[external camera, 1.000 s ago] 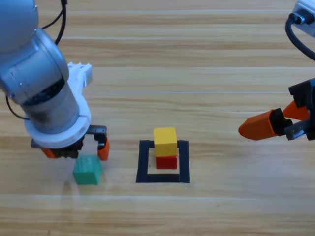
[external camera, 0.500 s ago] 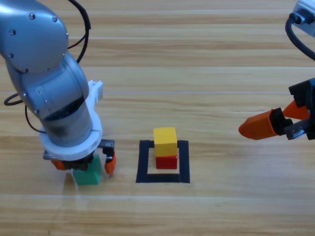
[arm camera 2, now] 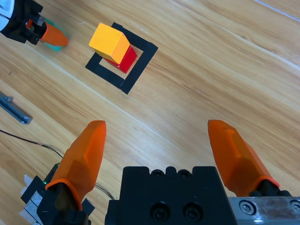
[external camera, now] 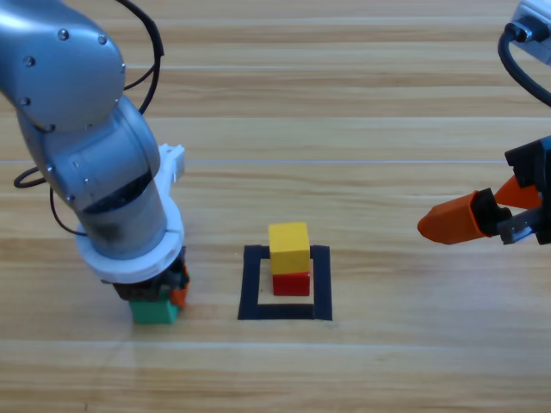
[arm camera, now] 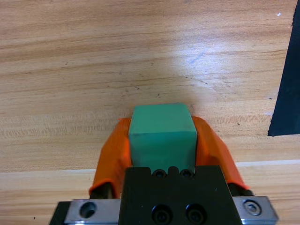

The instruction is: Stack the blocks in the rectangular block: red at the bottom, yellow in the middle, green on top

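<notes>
The green cube (arm camera: 161, 133) rests on the wood to the left of the black tape rectangle (external camera: 250, 284). My left gripper (arm camera: 161, 140) is down over it, an orange jaw pressed against each side, so in the high view only the lower part of the green cube (external camera: 155, 311) shows under the arm. Inside the rectangle the yellow cube (external camera: 288, 246) sits on the red cube (external camera: 292, 284). My right gripper (external camera: 469, 215) hangs open at the right edge, well away from the stack; its wrist view shows the yellow cube (arm camera 2: 108, 42) on the red cube (arm camera 2: 127, 58).
A corner of the tape outline (arm camera: 286, 84) lies close to the right of the left gripper. A metal bar (arm camera 2: 14, 111) and a thin cable lie on the wood in the right wrist view. Bare wood separates the stack from the right gripper.
The left arm has come down and forward over the green cube, and its jaws have closed from wide apart onto the cube's sides. The right arm and the stack have not moved.
</notes>
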Action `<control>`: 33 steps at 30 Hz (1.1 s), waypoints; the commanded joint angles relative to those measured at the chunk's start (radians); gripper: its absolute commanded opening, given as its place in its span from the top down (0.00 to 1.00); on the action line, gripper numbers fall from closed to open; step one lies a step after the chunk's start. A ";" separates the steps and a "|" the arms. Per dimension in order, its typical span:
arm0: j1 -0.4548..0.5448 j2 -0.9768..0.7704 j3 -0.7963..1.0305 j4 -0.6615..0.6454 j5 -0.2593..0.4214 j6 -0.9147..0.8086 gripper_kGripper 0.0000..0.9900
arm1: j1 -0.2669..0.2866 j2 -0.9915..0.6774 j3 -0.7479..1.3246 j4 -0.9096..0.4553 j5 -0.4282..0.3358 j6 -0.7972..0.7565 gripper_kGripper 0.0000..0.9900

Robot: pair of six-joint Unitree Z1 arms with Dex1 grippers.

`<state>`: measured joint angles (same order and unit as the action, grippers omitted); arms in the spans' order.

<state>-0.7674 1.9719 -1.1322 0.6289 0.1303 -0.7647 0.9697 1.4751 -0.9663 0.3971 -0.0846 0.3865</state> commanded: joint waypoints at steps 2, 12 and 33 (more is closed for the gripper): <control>-0.010 0.035 -0.004 0.018 -0.008 0.033 0.92 | -0.028 0.045 0.012 -0.017 -0.018 0.006 0.03; 0.014 0.101 -0.532 0.405 -0.031 0.166 0.98 | -0.028 0.047 0.012 -0.017 -0.020 0.005 0.03; -0.099 0.220 -0.913 0.693 -0.040 -0.231 1.00 | -0.028 0.051 0.009 -0.011 -0.015 0.005 0.03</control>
<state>-0.8098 2.1524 -1.9903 1.2820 0.0847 -0.9192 0.9696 1.4754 -0.9663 0.3970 -0.0853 0.3865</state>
